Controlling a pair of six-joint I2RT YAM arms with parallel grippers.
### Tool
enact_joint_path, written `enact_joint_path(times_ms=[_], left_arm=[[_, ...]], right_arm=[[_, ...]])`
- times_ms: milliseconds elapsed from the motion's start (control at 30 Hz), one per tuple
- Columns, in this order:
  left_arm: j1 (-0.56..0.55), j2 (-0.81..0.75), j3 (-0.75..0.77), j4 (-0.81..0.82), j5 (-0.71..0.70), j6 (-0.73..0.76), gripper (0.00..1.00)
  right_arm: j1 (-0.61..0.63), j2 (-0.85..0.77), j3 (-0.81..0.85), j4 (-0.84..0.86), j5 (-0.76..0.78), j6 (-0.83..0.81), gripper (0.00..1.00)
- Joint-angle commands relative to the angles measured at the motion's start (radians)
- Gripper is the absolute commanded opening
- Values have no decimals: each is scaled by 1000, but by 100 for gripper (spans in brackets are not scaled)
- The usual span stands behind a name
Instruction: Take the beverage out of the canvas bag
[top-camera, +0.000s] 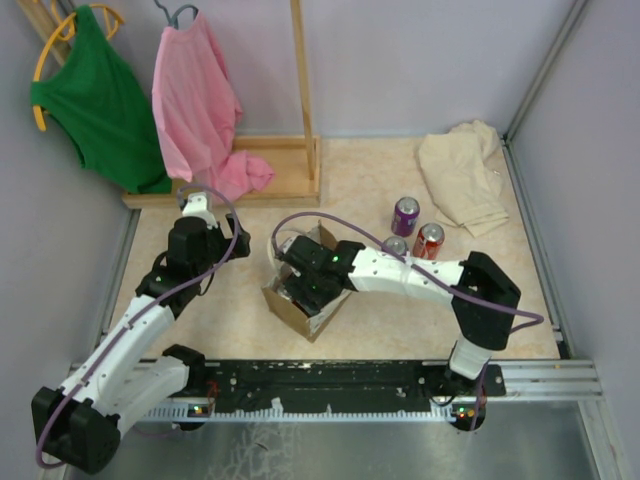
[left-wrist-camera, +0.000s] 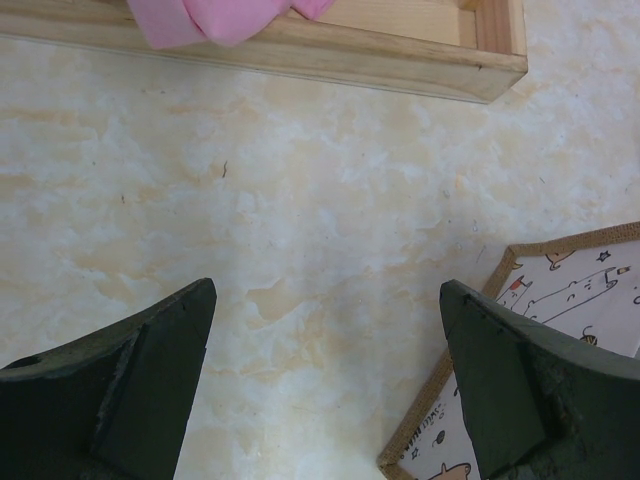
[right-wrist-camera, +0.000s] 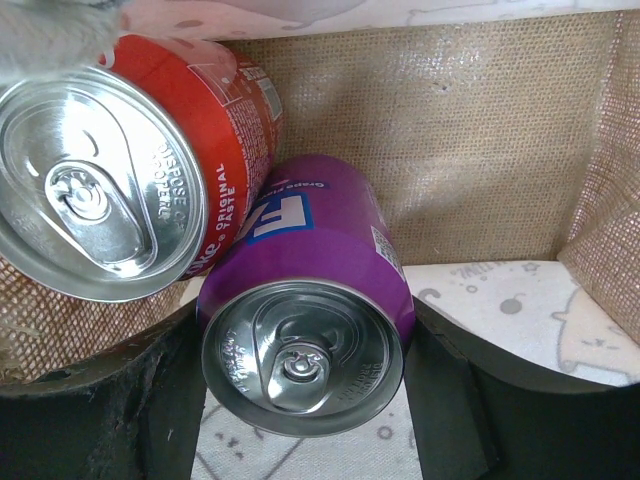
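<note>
The canvas bag stands open at the table's middle. My right gripper reaches down into its mouth. In the right wrist view the right gripper has a finger touching each side of a purple can standing in the bag. A red can stands against it at upper left, before the burlap wall. My left gripper is open and empty over the bare table, left of the bag. In the left wrist view the left gripper has the bag's printed corner beside its right finger.
Three cans stand right of the bag: a purple one, a red one and a silver-topped one. A beige cloth lies at back right. A wooden rack base with pink and green shirts stands at back left.
</note>
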Motion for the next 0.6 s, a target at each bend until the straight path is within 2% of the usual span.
enact_joint_path(times_ms=[0,233,567], left_arm=[[-4,-9,7,0,-11,-4,100],[-3,-2,6,9,-8,-5,100],[-2,-11,4,5,-12,-4,100]], right_arm=[[3,-7,33,-22,83,-24,0],[4,-144,80,23,210,-40,0],[2,-233,198,118,343,-93,0]])
